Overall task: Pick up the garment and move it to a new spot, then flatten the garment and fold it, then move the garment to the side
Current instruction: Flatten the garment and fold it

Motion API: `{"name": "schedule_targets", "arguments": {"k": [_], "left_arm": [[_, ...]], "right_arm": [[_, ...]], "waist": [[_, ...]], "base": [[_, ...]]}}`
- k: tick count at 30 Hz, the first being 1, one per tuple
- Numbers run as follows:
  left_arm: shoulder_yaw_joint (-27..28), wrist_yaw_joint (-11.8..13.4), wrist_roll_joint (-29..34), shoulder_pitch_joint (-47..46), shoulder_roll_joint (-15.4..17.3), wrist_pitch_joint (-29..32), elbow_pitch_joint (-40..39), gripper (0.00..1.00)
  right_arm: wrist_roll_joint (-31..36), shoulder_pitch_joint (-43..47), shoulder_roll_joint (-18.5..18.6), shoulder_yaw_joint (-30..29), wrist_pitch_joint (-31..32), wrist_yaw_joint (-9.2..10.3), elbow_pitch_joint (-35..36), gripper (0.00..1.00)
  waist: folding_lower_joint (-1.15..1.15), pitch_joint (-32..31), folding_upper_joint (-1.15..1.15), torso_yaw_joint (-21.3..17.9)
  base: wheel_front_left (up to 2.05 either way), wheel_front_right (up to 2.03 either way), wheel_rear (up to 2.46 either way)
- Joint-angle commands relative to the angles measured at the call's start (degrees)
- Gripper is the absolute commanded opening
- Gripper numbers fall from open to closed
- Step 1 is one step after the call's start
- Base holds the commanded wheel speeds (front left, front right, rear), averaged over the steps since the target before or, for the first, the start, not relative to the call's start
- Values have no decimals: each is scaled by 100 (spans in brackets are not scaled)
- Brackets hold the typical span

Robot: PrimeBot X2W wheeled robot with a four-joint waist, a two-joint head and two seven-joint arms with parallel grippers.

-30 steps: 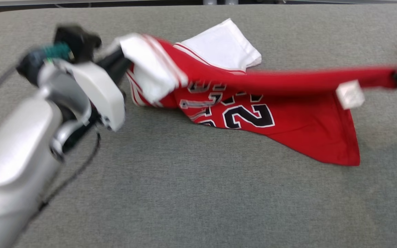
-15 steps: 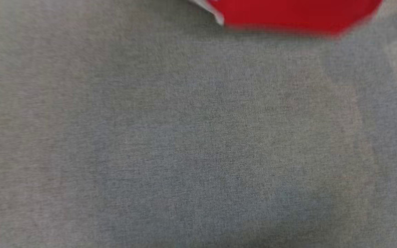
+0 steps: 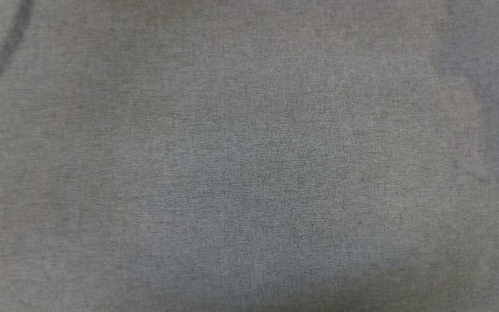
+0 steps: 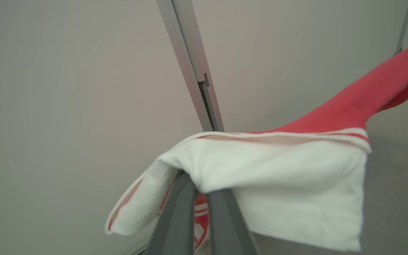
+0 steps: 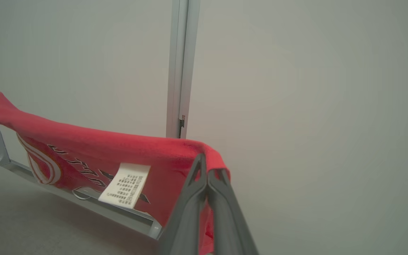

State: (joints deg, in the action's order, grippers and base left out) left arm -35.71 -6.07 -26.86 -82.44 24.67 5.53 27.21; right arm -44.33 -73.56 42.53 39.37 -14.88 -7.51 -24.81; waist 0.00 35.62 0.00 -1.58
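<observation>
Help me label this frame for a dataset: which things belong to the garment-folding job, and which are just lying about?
Job:
garment, red with a white sleeve, stretched between the arms
left pincer, shut on the sleeve
right pincer, shut on the red edge
grey tabletop

Just there:
metal post
pale wall panel

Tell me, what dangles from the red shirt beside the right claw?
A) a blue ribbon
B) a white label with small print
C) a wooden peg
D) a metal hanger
B: in the right wrist view, a white label with rows of small dark print hangs off the red shirt, close to where the right claw pinches the cloth.
</observation>
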Motion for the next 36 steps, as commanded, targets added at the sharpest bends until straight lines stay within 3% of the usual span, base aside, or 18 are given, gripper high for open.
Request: {"name": "schedule_targets", "arguments": {"k": [1, 7, 8, 13, 17, 26, 32, 36], "left_arm": [[26, 0, -181, 370, 53, 14, -137, 0], [73, 342, -1279, 2824, 153, 466, -1328, 0], [37, 481, -1488, 3528, 295, 580, -1794, 0], [-49, 859, -1693, 4710, 545, 671, -2661, 0], [-80, 1297, -1717, 5823, 953, 648, -3550, 0], [-311, 1992, -1620, 7214, 1625, 969, -4866, 0], [-445, 2254, -1681, 7625, 1855, 1271, -5429, 0], [-436, 2252, -1858, 7632, 1977, 1537, -5657, 0]], "right_arm": [[-98, 275, 79, 26, -35, 6, 40, 0], [-615, 1701, 384, 228, -37, 7, 214, 0], [-793, 2082, 467, 230, -37, 7, 293, 0], [-975, 2919, 557, 240, -38, 7, 526, 0], [-1128, 3889, 623, 141, -33, 7, 857, 0], [-1029, 5403, 777, -94, -32, 6, 1558, 0], [-1030, 6228, 1039, -377, -33, 6, 1986, 0], [-1012, 6616, 1153, -663, 61, 6, 2320, 0]], "waist": [[0, -104, 0, 69], [0, -446, 0, 173], [0, -570, 0, 184], [0, -865, 0, 167], [0, -1287, 0, 102], [0, -1768, 0, 6], [0, -1790, 0, 2], [0, -1698, 0, 3]], "base": [[0, 0, 0], [0, 0, 0], [0, 0, 0], [0, 0, 0], [0, 0, 0], [0, 0, 0], [0, 0, 0], [0, 0, 0]]}}
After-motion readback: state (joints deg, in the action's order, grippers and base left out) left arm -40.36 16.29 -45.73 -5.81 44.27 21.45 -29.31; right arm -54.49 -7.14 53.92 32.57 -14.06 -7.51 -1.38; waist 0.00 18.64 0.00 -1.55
